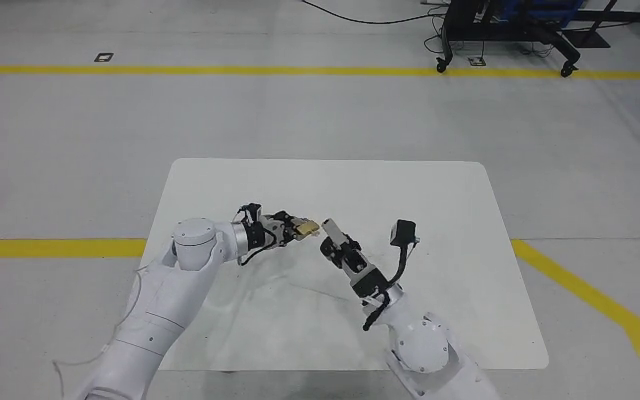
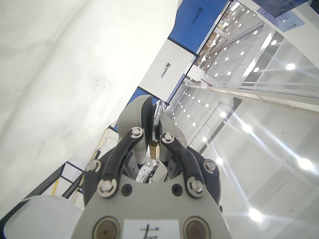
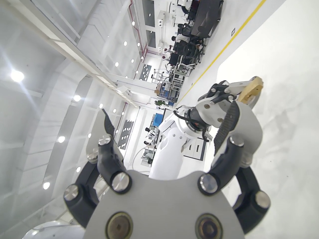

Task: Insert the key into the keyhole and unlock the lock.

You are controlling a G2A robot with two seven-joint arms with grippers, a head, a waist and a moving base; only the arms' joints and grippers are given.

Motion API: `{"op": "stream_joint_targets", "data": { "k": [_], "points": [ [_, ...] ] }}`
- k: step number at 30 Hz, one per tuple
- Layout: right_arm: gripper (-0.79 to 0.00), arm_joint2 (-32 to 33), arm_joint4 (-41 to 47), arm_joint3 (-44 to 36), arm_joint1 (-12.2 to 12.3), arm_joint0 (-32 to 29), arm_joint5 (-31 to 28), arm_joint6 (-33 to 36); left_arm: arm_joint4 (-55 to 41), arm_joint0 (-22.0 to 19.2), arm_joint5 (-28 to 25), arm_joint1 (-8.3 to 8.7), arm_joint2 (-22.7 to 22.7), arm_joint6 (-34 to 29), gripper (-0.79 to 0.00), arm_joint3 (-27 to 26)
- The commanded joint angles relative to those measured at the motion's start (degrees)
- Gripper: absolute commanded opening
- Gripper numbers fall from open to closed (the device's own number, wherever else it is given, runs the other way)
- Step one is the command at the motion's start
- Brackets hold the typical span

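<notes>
My left gripper (image 1: 288, 228) hovers over the middle of the white table (image 1: 430, 200), shut on a brass padlock (image 1: 306, 228). The lock sticks out past the fingertips toward the right arm. In the left wrist view the gripper (image 2: 155, 116) pinches a silvery metal part (image 2: 158, 111), with a bit of brass (image 2: 153, 150) behind it. The right wrist view shows the padlock (image 3: 254, 88) in the left gripper (image 3: 240, 89), its brass body facing me. My right gripper (image 1: 333, 243) (image 3: 169, 125) stands open just beside the lock, with nothing between its fingers (image 3: 230, 123).
Bare tabletop lies on all sides of both arms. Yellow floor lines (image 1: 300, 69) run beyond the table, and a black wheeled cart (image 1: 520, 30) stands far off at the back right.
</notes>
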Motion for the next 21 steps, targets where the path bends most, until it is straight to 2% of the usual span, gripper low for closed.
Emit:
{"op": "stream_joint_targets", "data": {
  "k": [1, 8, 17, 21],
  "points": [
    [0.0, -0.4, -0.4, 0.5, 0.0, 0.2, -0.5, 0.6, -1.9, -0.5, 1.2, -0.11, 0.4, -3.2, -0.785, 1.0],
    [0.0, -1.9, 1.6, 5.8, -0.7, 4.0, 0.0, 1.0, -5.4, -2.4, 3.7, -0.2, 1.3, -11.1, -0.785, 4.7],
    [0.0, -1.8, 2.3, 6.8, -1.0, 4.6, 0.0, 0.5, -5.1, -3.4, 2.4, -0.22, 2.0, -11.2, -0.785, 6.1],
    [0.0, -1.0, 1.5, 5.0, -0.7, 2.9, -0.7, 1.6, -4.5, -3.2, -1.1, -0.22, 1.2, -6.8, -0.785, 5.6]
  ]
}}
